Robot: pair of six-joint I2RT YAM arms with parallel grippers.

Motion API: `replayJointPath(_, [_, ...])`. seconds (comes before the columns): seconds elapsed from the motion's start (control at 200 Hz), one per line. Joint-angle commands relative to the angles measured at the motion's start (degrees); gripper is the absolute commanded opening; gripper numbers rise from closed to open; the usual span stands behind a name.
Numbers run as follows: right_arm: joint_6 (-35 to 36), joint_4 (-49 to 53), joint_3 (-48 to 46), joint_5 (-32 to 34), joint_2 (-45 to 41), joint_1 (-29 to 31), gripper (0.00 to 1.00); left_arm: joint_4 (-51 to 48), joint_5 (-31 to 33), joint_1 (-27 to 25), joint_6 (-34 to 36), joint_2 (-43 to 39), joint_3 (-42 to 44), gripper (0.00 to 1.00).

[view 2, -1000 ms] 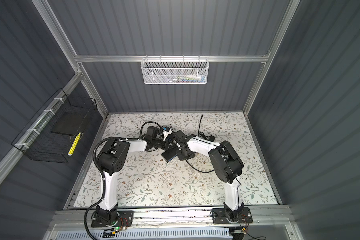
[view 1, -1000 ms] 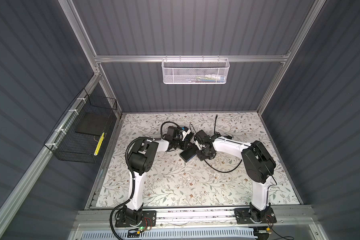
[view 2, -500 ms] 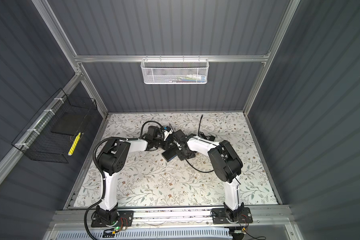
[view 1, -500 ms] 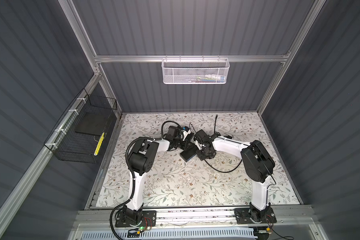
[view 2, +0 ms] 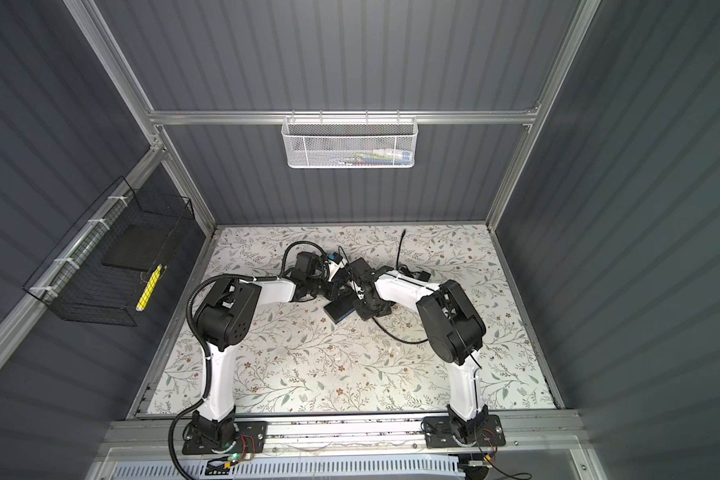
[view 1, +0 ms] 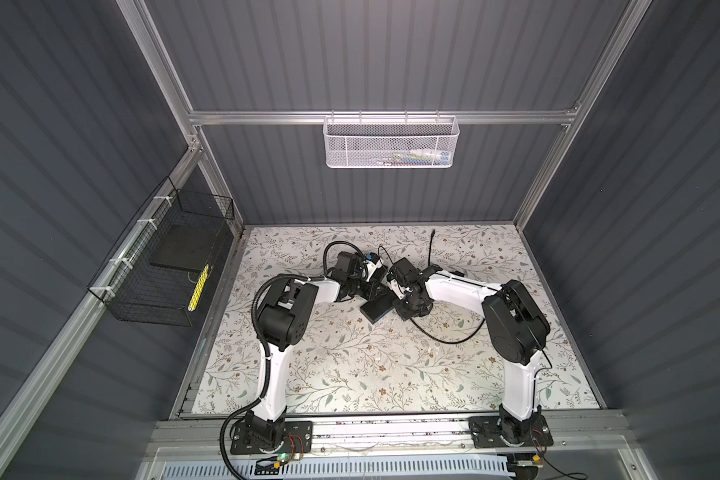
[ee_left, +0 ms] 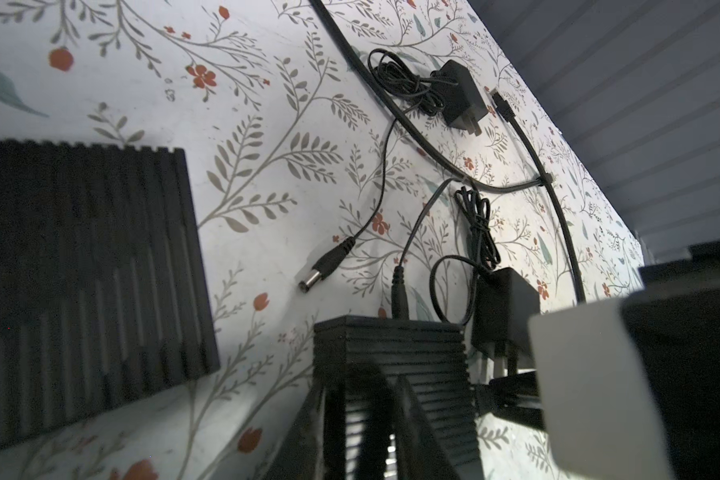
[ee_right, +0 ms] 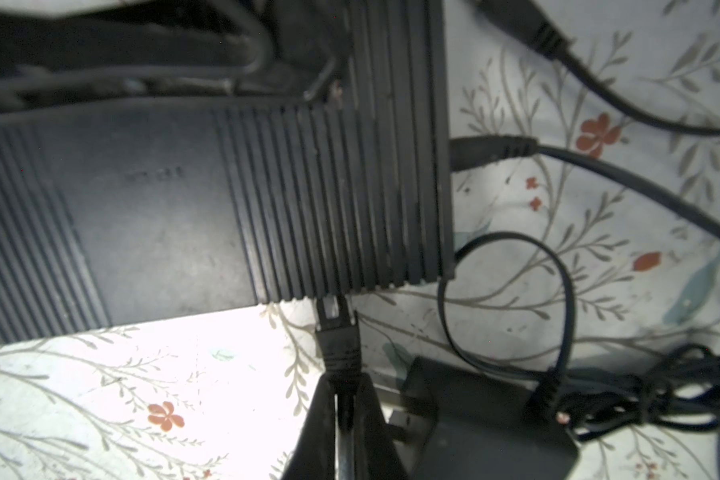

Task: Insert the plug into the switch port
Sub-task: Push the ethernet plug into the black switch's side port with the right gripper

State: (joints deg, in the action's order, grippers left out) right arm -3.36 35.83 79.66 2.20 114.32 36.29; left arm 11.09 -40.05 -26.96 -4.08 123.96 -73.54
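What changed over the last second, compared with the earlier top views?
Nothing visibly changed. The right gripper stays shut on the plug, its tip at the edge of the switch, which has not shifted.

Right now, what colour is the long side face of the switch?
Blue, on the black switch; best seen in a top view.

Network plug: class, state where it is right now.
In the right wrist view the network plug sits clamped in the right end effector, its tip at the long edge of the black switch, with a power adapter next to the end effector.
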Motion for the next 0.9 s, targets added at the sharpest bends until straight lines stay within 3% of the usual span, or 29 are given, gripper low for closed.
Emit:
replayJointPath(0.0, [0.26, -21.84, 6.79, 0.31, 0.61, -0.39, 0.0, -11.88, -10.7, -7.27, 0.74, 2.69, 3.58, 0.27])
replayJointPath(0.896, [-0.12, -22.53, 12.66, 0.52, 2.82, -0.44, 0.0, -10.2, -12.08, -8.2, -0.16, 3.21, 4.53, 0.26])
